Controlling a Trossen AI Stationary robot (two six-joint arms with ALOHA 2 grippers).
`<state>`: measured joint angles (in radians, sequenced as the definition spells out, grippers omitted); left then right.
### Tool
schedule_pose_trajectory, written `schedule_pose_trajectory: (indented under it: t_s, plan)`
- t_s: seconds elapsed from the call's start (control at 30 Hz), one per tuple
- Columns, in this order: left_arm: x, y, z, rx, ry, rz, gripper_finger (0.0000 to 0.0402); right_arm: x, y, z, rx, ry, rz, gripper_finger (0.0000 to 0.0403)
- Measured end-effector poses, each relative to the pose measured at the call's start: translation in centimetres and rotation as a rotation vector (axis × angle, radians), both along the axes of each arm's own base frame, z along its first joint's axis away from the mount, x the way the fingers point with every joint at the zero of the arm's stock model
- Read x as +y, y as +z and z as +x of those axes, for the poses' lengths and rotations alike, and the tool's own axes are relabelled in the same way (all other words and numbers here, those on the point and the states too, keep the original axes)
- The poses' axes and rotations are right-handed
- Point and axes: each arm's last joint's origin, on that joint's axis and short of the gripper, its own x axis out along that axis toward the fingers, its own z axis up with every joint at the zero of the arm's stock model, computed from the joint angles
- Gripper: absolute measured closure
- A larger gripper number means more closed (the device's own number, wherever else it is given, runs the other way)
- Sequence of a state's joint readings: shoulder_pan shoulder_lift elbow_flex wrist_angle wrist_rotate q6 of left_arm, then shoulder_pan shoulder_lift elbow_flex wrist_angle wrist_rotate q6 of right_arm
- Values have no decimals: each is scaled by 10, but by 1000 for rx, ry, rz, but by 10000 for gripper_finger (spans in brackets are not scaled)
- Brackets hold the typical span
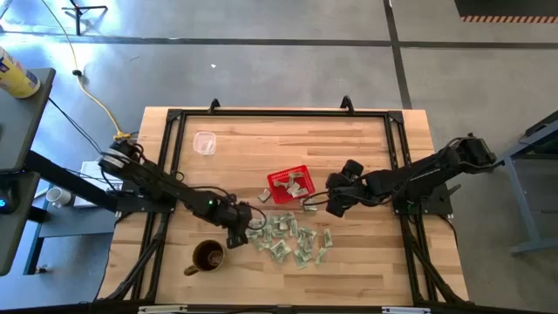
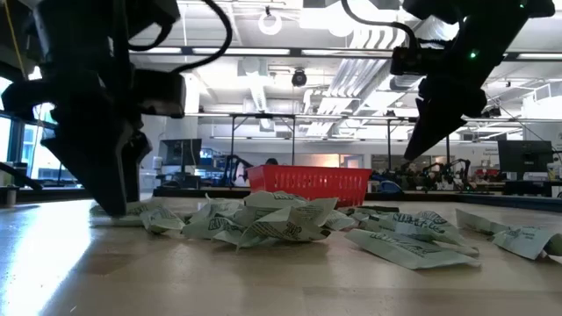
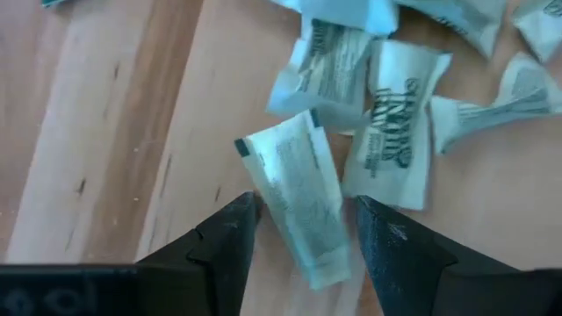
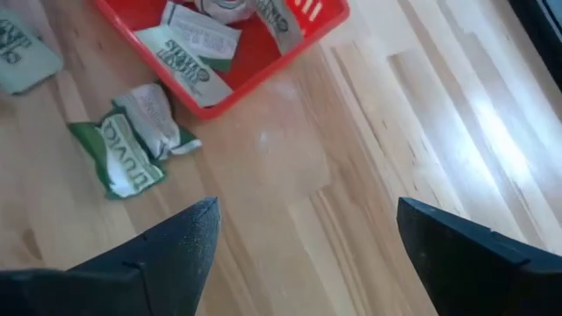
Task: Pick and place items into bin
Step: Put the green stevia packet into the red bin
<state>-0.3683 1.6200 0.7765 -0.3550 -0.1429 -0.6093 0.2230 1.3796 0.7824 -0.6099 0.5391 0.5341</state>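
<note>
From above, the left gripper sits at the 9 o'clock edge of the packets on the tabletop. The right gripper hangs at 3 o'clock from the red bin, which has a few packets inside. A mug stands at 8 o'clock from the pile.

From table height, the packets lie in front of the bin.

The left wrist camera shows one packet lying between the open jaws, not pinched.

The right wrist camera shows the jaws wide apart over bare wood, with nothing between them. The bin and a loose packet lie beyond them.
</note>
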Motion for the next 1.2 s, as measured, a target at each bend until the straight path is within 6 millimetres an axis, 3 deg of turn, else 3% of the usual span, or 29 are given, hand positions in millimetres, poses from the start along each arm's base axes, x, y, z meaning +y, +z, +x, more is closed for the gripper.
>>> schedule_pose_trajectory:
  t_s: [0.13,0.4,0.57,0.67,0.83,0.9,1.03,1.2]
  plan:
    - [5,-3,1,11,6,18,211,0,0,0,-4,-2,-6,68]
    - [27,-2,8,27,-65,68,378,0,0,1,-13,-10,-11,86]
    - [49,26,21,39,-40,150,361,-1,0,0,-23,-41,-6,95]
    - [58,59,39,-66,-92,206,368,-2,3,-3,-39,-80,-28,100]
    - [85,93,72,-307,-183,283,379,-5,16,-10,-110,-132,-35,110]
    - [98,91,81,-359,-244,281,372,-7,19,-12,-118,-136,-33,113]
    - [122,58,100,-378,-251,195,326,-11,21,-16,-103,-146,-18,116]
    - [130,47,114,-312,-158,197,273,-11,21,-15,-98,-143,11,116]
